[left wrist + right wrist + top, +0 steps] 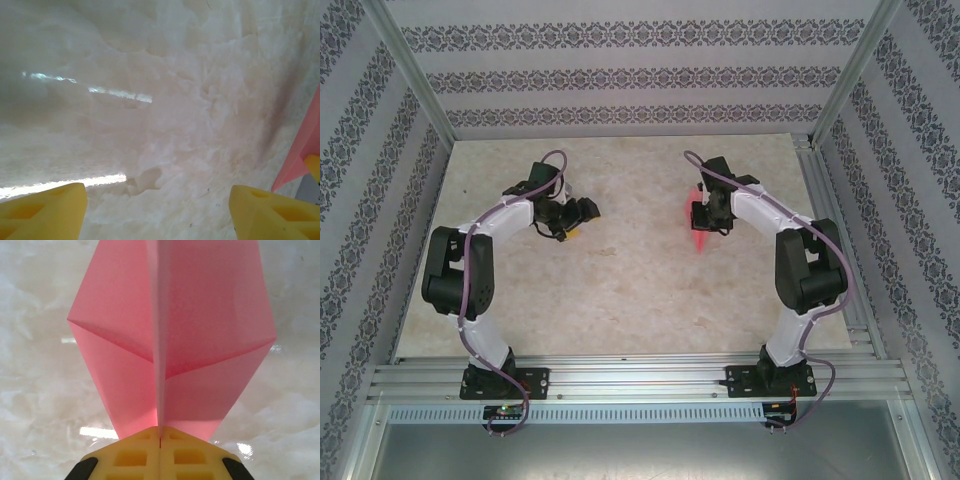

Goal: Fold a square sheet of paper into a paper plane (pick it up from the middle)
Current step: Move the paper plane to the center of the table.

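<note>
– Right wrist view, nearest the lens first: what is there?
– Two yellow fingers (135, 457) of the right tool (160, 436), pressed together so their tips meet. They pinch the pink paper (200, 315) at its near end, right on a centre crease. Beyond the tips the paper spreads into a kite-like shape, with a slanted fold on each side of the crease. Behind it lies the pale marbled bench (30, 390).
– And the left wrist view?
– The left tool (157, 207) has its yellow fingers (45, 212) set wide apart in the bottom corners, over bare bench (150, 100). A pink edge of the paper (302, 145) shows farther off at the right border.
– How does the top external view lay it out?
– The left arm's base (505, 380) and the right arm's base (770, 378) sit nearest. Farther up the bench (620, 290), the left tool (582, 212) and right tool (700, 222) face each other, well apart. The paper (698, 243) is a pink strip at the right tool, right of the bench's middle. Whether it touches the bench I cannot tell. Patterned walls (620, 80) stand behind.
</note>
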Controlling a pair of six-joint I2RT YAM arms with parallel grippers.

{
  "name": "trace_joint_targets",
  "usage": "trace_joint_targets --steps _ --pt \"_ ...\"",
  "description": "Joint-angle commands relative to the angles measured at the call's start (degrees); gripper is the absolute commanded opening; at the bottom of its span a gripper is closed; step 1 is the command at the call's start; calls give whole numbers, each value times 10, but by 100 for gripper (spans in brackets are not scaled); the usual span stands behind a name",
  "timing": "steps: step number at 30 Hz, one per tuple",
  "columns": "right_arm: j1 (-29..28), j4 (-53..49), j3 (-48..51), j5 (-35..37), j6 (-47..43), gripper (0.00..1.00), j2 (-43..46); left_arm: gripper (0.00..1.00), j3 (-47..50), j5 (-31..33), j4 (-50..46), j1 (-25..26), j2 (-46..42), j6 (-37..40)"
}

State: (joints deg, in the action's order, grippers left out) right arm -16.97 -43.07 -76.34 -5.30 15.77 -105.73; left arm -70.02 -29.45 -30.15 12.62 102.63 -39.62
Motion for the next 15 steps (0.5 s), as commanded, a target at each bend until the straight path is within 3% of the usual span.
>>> trace_joint_targets --steps 1,4,9,13,15 --pt "-10 -8 -26 -16 -33 6 -49 76 -13 13 10 17 -26 -8" --pt "-10 -15 -37 5 -33 13 -76 76 -10 20 4 26 -30 -10" --pt "-10 -18 -38 25 -38 13 -88 76 -7 28 -2 33 -34 -11" --pt "-10 -12 -35 22 -35 19 -64 76 -12 33 -7 35 -35 -10" --pt "-10 -12 -38 20 -36 13 -55 76 -16 35 -10 35 -34 -9"
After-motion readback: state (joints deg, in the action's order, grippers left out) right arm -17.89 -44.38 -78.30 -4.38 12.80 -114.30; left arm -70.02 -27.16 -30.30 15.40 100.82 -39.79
